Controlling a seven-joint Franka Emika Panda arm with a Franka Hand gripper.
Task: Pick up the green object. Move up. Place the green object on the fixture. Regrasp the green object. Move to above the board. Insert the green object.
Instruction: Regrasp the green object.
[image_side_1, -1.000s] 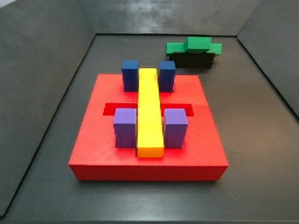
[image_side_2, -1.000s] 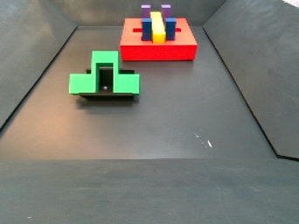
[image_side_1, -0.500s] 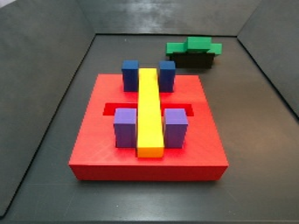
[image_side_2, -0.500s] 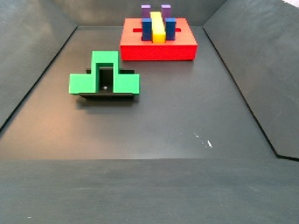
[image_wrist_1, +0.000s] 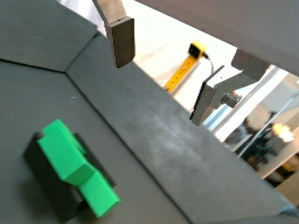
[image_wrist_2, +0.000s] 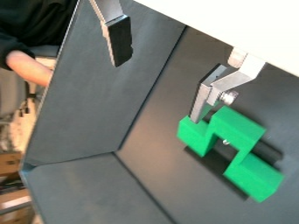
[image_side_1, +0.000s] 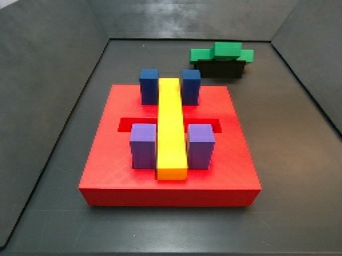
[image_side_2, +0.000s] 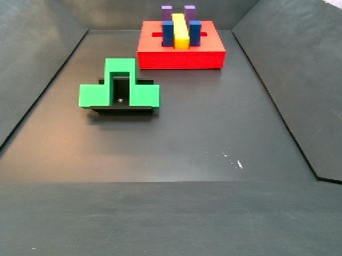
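Even, soft light; side views sharp, wrist views slightly blurred.

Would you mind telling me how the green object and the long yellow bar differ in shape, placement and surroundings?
The green object is T-shaped with a raised middle; the yellow bar is a plain straight bar. The green object sits on the dark fixture on the floor; the yellow bar lies on the red board. Blue and purple blocks flank the yellow bar; nothing flanks the green object. Neither is held: the gripper is open above the green object, seen in both wrist views.

Dark floor (image_side_2: 201, 190), yellow camera mount (image_wrist_1: 184, 68)
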